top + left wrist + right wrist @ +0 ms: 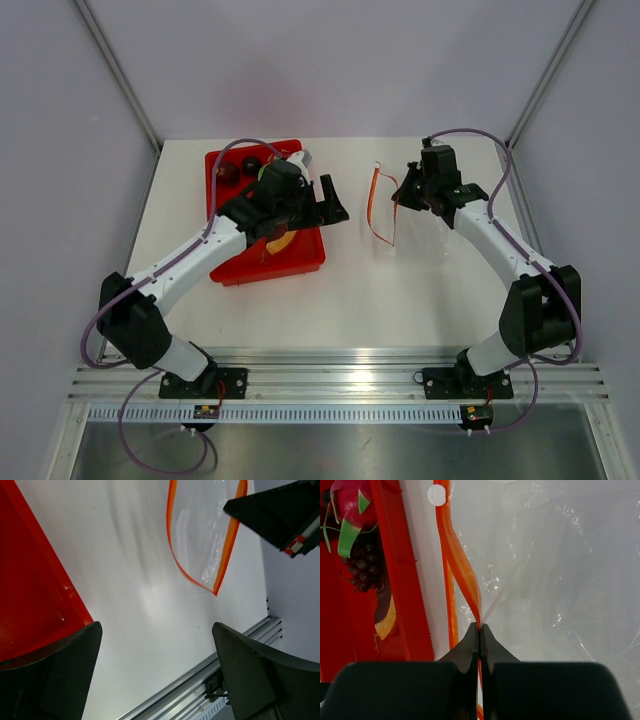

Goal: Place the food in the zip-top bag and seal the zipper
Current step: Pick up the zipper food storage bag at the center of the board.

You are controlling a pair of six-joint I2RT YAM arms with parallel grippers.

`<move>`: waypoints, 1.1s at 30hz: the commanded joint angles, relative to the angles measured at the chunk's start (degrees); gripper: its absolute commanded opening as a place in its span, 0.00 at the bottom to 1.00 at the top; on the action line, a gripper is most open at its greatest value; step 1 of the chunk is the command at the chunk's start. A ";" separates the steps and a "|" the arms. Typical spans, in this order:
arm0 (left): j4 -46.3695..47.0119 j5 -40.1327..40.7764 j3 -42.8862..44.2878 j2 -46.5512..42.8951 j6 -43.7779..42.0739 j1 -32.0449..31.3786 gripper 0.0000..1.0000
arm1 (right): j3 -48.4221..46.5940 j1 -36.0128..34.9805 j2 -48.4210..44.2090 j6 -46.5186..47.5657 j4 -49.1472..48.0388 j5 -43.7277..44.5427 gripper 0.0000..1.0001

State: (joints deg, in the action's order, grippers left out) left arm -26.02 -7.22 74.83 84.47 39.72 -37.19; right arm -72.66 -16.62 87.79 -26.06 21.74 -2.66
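Note:
The clear zip-top bag [425, 222] lies right of centre, its orange zipper [372, 208] facing left. My right gripper [401, 194] is shut on the upper zipper strip [465, 575], holding the mouth apart from the lower strip [451, 610]; a small white label [436, 495] sits at the strip's end. The food lies in the red bin [300, 262]: dark lumps [229, 172], a red-pink piece with green bits [351, 500] and dark grapes [367, 565]. My left gripper [334, 201] is open and empty over the bin's right edge, facing the bag [202, 535].
A yellow piece [385, 622] also lies in the bin. The bin's right wall [400, 580] runs close beside the bag's mouth. An aluminium rail [340, 375] runs along the near table edge. Purple cables [480, 135] loop over both arms.

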 commanded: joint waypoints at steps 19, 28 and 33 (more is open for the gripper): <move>-13.86 12.04 11.82 7.72 -4.90 9.15 0.89 | 7.71 -4.91 -14.04 -14.19 5.87 -4.90 0.00; -18.62 19.17 14.55 21.52 -19.68 7.84 0.95 | 10.09 -5.09 -15.45 -14.01 5.86 -4.38 0.00; -16.79 26.28 11.49 25.04 -20.56 5.29 0.90 | 10.52 -5.09 -16.33 -13.93 6.04 -4.38 0.00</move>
State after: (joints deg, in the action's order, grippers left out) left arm -43.31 13.23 87.09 109.62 22.35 -30.39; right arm -62.39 -21.39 74.26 -39.48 28.62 -6.76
